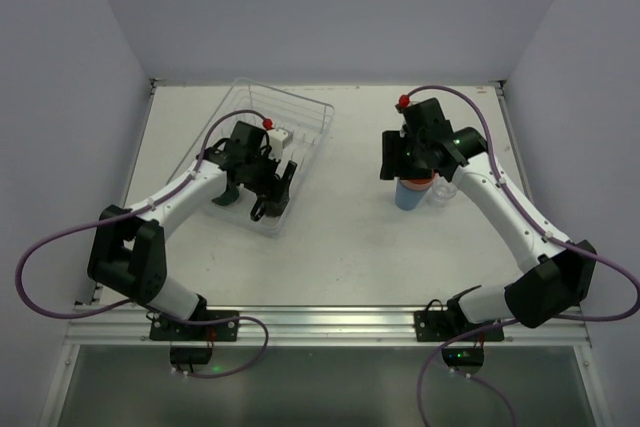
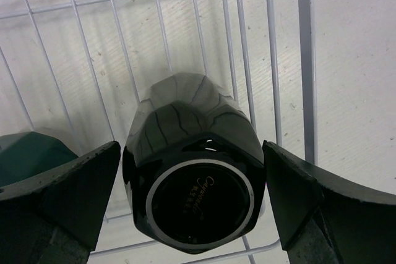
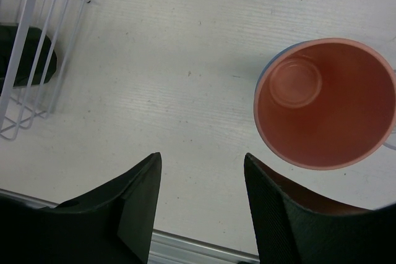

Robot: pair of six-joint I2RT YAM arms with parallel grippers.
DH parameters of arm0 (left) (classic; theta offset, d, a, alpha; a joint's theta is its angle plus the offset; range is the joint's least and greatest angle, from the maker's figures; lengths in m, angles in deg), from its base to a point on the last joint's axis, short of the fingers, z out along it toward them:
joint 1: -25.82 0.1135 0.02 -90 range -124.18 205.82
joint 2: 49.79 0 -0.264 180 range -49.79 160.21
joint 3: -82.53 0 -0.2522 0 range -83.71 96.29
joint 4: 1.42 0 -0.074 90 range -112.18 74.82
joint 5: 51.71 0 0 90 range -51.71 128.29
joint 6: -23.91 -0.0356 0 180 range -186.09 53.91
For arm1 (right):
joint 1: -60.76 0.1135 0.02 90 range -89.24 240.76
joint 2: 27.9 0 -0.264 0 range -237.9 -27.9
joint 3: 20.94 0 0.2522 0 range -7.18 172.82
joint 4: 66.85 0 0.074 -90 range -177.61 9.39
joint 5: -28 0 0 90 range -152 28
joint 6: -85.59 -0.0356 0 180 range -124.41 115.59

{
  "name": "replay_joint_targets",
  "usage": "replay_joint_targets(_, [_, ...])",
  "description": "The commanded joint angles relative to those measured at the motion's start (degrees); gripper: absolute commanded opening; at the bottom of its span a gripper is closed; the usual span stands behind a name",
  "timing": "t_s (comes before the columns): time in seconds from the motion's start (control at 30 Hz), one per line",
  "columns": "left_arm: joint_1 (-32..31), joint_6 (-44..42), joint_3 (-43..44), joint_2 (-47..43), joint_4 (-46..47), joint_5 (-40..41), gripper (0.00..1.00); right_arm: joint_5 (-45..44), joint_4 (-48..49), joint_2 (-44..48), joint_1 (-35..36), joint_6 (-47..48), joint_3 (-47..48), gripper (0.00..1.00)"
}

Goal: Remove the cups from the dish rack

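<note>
The dish rack (image 1: 300, 117) stands at the back left. A black mug (image 2: 192, 171) lies in it with its base towards my left wrist camera; in the top view it shows near the rack's front end. My left gripper (image 2: 190, 153) is open, one finger on each side of the mug and close to its walls. A dark teal mug (image 2: 28, 156) lies beside it. My right gripper (image 3: 203, 159) is open and empty, just above and beside the salmon-pink tumbler (image 3: 325, 103), which stands nested in the light-blue tumbler (image 1: 408, 195) on the table.
A small clear glass (image 1: 443, 190) stands right of the stacked tumblers. In the right wrist view the rack's corner (image 3: 25, 85) shows with a dark mug (image 3: 25, 54) inside. The table's metal front rail (image 1: 320, 319) runs along the near edge.
</note>
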Motion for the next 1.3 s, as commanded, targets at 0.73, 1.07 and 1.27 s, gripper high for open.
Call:
replay_joint_targets(0.73, [-0.22,2.67,1.99,3.28,4.75,1.33,0.95,2.75,2.1,0.84,0.17,1.06,-1.22,0.59])
replay_joint_targets(1.07, [-0.22,2.85,3.74,2.41,1.76,3.78,0.02,2.22,1.84,1.45,0.17,0.63,-1.04,0.59])
replay_joint_targets(1.27, [-0.14,3.2,4.97,0.65,0.44,6.42,0.0,2.22,2.02,1.54,0.25,0.01,-0.87,0.59])
